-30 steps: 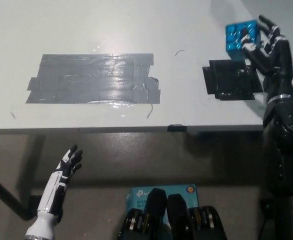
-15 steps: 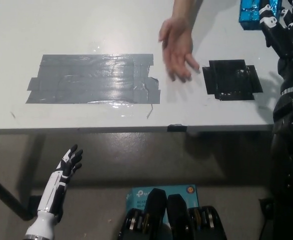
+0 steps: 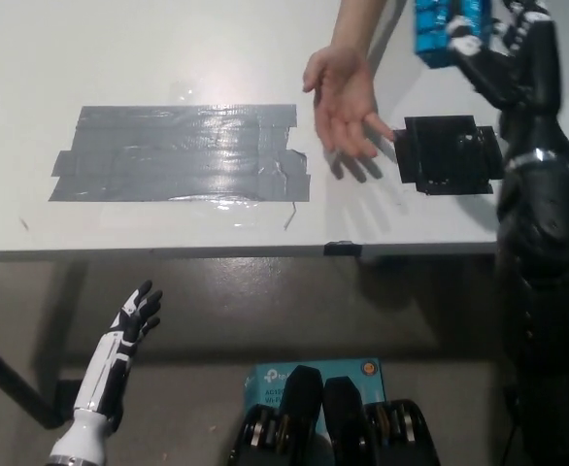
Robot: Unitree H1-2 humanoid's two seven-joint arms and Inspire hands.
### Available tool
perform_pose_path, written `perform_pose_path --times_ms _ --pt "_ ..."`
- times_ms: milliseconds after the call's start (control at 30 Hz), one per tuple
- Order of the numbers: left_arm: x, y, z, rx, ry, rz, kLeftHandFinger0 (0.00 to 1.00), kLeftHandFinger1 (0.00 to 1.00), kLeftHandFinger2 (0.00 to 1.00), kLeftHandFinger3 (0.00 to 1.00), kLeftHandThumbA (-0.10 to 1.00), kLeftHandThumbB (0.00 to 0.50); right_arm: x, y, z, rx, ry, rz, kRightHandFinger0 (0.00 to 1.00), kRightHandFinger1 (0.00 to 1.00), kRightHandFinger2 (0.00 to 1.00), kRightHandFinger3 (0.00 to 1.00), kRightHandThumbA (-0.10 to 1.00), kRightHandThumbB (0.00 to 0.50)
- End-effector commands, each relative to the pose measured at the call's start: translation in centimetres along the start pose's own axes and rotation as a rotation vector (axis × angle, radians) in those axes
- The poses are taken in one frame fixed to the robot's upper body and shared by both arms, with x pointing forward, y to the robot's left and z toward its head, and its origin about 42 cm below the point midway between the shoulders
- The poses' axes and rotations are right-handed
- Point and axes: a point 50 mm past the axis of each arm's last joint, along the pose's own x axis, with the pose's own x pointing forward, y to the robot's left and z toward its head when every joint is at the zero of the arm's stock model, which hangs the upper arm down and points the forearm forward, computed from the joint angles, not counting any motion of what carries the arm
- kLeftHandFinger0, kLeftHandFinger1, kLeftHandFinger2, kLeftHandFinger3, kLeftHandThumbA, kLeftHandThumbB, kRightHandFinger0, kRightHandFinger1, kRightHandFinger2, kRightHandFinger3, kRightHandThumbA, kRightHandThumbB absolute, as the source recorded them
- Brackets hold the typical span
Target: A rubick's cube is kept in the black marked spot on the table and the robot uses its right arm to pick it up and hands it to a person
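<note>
**Cube held high beside an open palm**

While the black right hand (image 3: 486, 44) grips the blue cube (image 3: 442, 29) at the top edge of the view, lifted above the table (image 3: 168, 58), a person's hand (image 3: 343, 97) reaches in palm up, fingers spread, just left of the black marked spot (image 3: 451, 153). The spot lies bare below the cube. A large patch of grey tape (image 3: 183, 153) covers the table's middle. The white left hand (image 3: 134, 316) rests below the table edge at lower left, fingers apart and holding nothing.
</note>
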Motion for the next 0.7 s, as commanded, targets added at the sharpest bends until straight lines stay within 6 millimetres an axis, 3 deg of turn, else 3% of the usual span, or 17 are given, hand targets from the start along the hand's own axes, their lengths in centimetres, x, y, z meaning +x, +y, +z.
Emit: perform_pose_path --times_ms 0,67,133,200,333,667 --pt "0.6 0.4 1.1 0.032 -0.041 -0.021 1.0 1.0 1.0 1.0 1.0 0.256 4.4 1.9 3.4 -0.114 -0.133 0.018 0.08 0.43 0.8 0.89 -0.1 0.176" --pt "0.6 0.3 1.2 0.035 -0.046 -0.021 1.0 1.0 1.0 1.0 1.0 0.257 6.3 3.0 2.7 -0.143 -0.104 0.034 0.01 0.37 0.74 0.83 -0.1 0.196" --pt "0.5 0.2 1.3 0.033 -0.044 -0.021 1.0 1.0 1.0 1.0 1.0 0.257 7.0 3.5 2.2 -0.169 -0.097 0.038 0.0 0.33 0.7 0.79 -0.1 0.215" --pt "-0.7 -0.3 0.9 0.031 -0.028 -0.023 1.0 1.0 1.0 1.0 0.98 0.238 7.6 4.7 0.3 -0.181 -0.032 0.073 0.0 0.32 0.7 0.8 -0.1 0.195" --pt "-1.1 -0.2 0.7 0.033 -0.024 -0.021 1.0 1.0 1.0 1.0 0.95 0.244 8.2 6.6 -1.5 -0.202 0.013 0.097 0.0 0.35 0.73 0.81 -0.1 0.196" --pt "-1.3 -0.2 0.9 0.044 -0.022 -0.022 1.0 1.0 1.0 1.0 0.97 0.258 9.7 7.7 -3.5 -0.272 0.081 0.114 0.0 0.33 0.72 0.75 -0.1 0.191"
